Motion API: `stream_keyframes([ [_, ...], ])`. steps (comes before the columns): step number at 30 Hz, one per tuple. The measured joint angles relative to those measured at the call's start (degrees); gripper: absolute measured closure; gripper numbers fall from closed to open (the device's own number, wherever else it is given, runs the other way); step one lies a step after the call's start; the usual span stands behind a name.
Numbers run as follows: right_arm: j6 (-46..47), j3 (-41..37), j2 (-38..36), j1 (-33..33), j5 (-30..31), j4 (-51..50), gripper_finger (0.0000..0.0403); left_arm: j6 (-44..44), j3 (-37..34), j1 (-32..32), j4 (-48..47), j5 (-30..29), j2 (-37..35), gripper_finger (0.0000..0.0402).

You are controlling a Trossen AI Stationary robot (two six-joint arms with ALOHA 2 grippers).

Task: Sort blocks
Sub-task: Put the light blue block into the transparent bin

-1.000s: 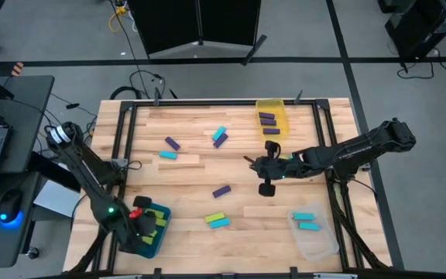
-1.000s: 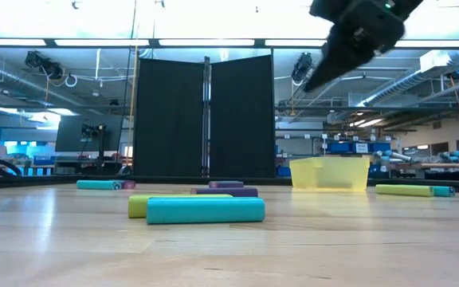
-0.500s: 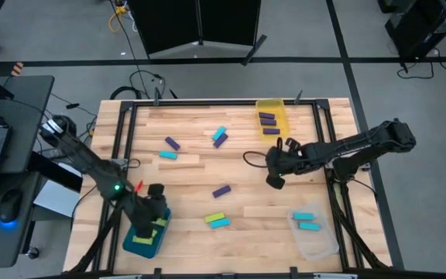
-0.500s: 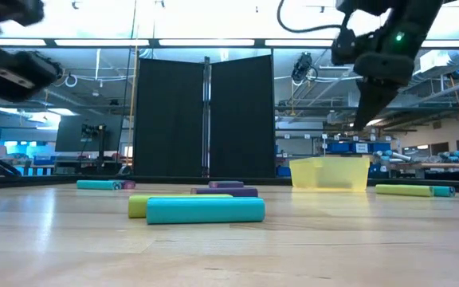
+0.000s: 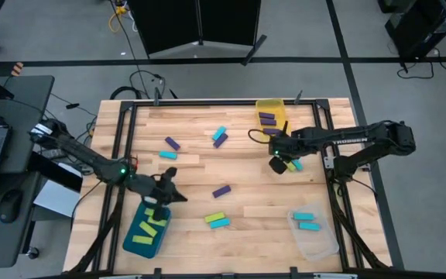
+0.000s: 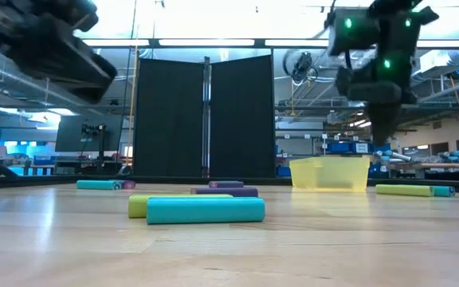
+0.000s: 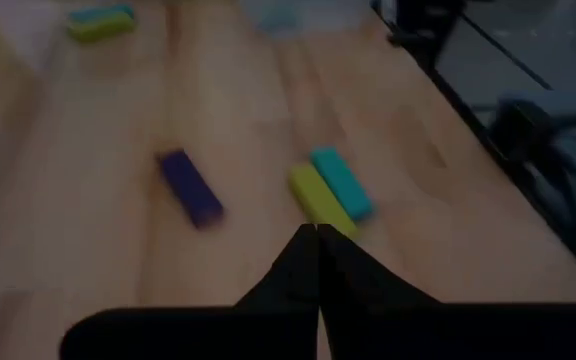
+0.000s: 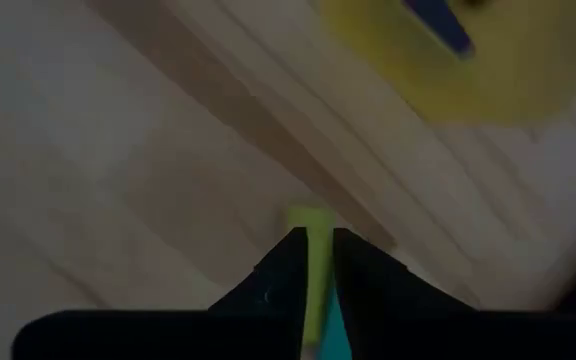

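My left gripper (image 5: 170,194) has left the teal bin (image 5: 147,234), fingers together, empty. My right gripper (image 5: 279,161) moved toward the lime/cyan blocks (image 5: 293,162), still above the lime one; not gripping yet.

Even overhead brightness, glaring ceiling strips in the low view, both wrist views dim and blurred (arms smeared too).

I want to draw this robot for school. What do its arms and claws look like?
Both arms are dark, almost black, built of thin tube pieces joined at chunky joints. The left arm and the right arm each carry a small green light and thin black cables. The left claw and the right claw each have two dark, pointed fingers.
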Motion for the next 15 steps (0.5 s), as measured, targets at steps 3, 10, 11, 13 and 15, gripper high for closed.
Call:
stream_keyframes([
  [3, 0.0, -3.9, 0.0, -2.8, -3.2, 1.3, 0.0325, 3.2, -1.4, 3.0, 5.1, -0.1, 0.0, 0.0397],
  [10, 0.1, -12.8, 0.0, -8.3, -7.0, 7.0, 0.0293, 6.7, -1.6, 6.7, 8.6, -0.1, 0.0, 0.0397],
  [11, 0.1, -13.3, 0.0, -8.8, -7.0, 7.0, 0.0288, 7.0, -1.6, 6.9, 8.8, 0.0, 0.0, 0.0397],
  [13, 0.1, -14.0, 0.0, -9.5, -7.0, 7.6, 0.0278, 7.4, -1.6, 7.0, 9.2, 0.0, 0.1, 0.0397],
  [15, 0.1, -14.6, 0.0, -10.2, -7.1, 8.5, 0.027, 8.1, -1.6, 7.0, 9.2, 0.0, 0.1, 0.0397],
])
